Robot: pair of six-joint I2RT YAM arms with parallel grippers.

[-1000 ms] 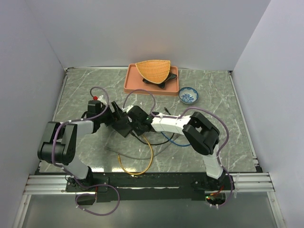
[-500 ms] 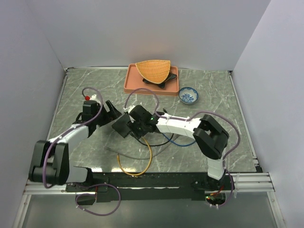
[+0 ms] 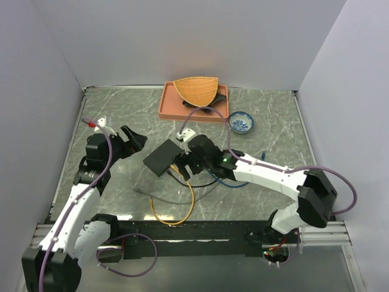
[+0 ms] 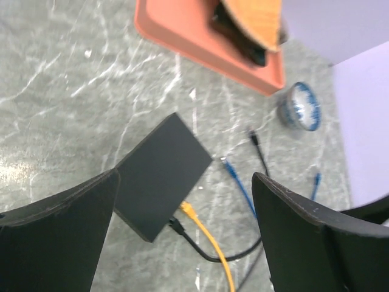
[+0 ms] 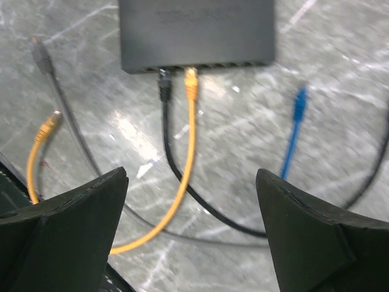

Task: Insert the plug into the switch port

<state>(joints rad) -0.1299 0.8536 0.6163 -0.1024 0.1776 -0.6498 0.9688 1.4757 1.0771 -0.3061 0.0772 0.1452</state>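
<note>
Switch (image 5: pixel 196 33) looks matt black plastic, table (image 3: pixel 273 121) glossy marbled stone, basket (image 3: pixel 196 89) woven wicker.

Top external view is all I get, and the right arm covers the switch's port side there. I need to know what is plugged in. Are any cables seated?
Observer: In the right wrist view, the black plug and the orange plug sit side by side at the port edge of the switch, and both look seated.
Operator: And the blue one?
Observer: The blue plug lies loose on the table, apart from the switch.
Operator: Is the right gripper carrying anything?
Observer: No. The right gripper is open with nothing between its fingers.
</note>
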